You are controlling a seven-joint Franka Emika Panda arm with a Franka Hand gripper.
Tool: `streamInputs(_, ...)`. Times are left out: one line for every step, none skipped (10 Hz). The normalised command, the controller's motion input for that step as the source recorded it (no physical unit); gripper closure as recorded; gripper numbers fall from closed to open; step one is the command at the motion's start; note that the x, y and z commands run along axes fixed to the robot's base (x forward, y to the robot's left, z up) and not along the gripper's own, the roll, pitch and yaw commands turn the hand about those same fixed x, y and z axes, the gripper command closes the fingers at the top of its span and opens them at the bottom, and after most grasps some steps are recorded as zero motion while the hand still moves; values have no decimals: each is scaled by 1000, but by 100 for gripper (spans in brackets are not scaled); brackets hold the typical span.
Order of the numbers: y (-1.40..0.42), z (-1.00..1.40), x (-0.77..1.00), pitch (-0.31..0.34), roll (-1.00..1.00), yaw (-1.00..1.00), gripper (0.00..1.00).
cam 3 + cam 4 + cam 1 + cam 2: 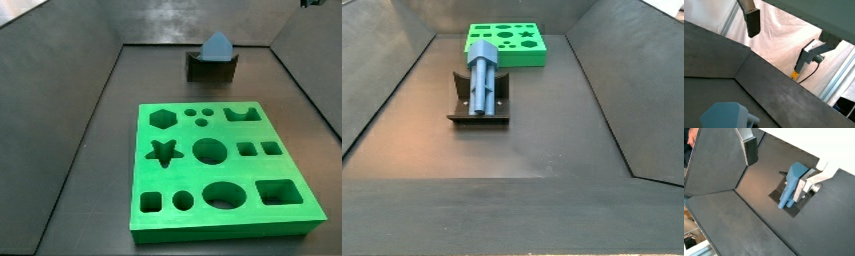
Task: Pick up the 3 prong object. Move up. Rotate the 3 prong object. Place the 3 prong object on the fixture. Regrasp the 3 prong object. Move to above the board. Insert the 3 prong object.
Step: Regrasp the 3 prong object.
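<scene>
- At the top centre of a side view, the object (218,44) rests on the fixture (211,66), behind the board (225,172).
- The gripper (784,165) hangs above, apart from the object; the jaws are spread and empty.
- Risk, I judge: an off-centre regrasp could tip the object off the fixture.

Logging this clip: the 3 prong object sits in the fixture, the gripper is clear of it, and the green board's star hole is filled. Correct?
Not quite: the star hole in the board is empty, as a side view shows. The 3 prong object does rest on the fixture, untouched by the gripper.
</scene>
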Motion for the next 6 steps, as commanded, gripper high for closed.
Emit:
streamInputs(-50,-10,92,-6,185,218,0)
streamInputs(44,-1000,36,-68,200,208,0)
streamInputs(44,-1000,40,-80,197,166,0)
streamInputs(39,-1000,47,-108,175,123,0)
streamInputs(34,-1000,54,-131,129,76,0)
streamInputs(33,-1000,59,-138,110,55,0)
